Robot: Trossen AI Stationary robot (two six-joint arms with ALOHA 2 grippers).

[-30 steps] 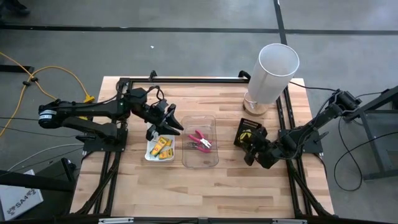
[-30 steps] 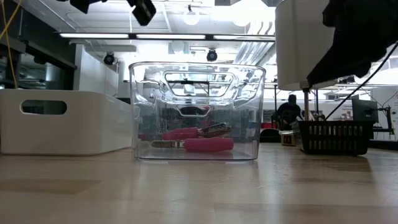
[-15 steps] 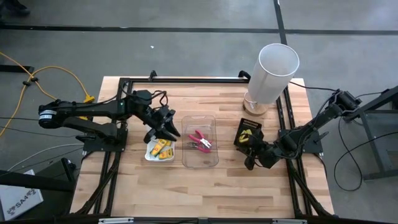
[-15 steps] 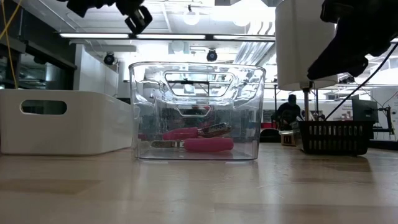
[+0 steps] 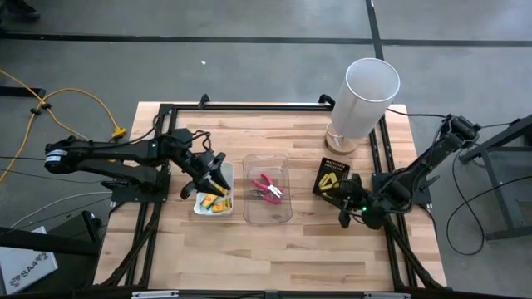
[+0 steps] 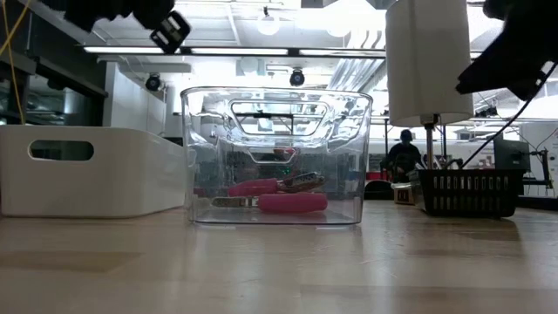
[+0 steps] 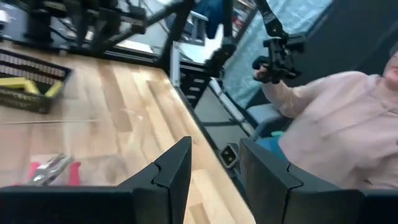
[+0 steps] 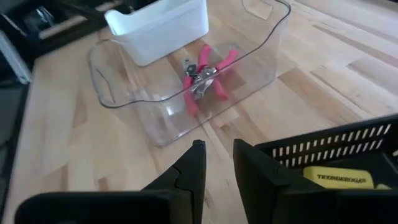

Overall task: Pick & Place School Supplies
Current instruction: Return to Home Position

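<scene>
While inside clear tray (image 5: 266,213), pink pliers (image 5: 267,188).

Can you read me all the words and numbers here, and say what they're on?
"SA4", as far as I can tell: on the white box on the floor beside the table.
Dark print on the yellow eraser in the black basket: "TICONDEROGA".
Marks on the yellow boxes in the white tray: too small.

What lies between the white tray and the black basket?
The clear tray, holding pink pliers, stands between the white tray and the black basket; the high view shows it.
</scene>
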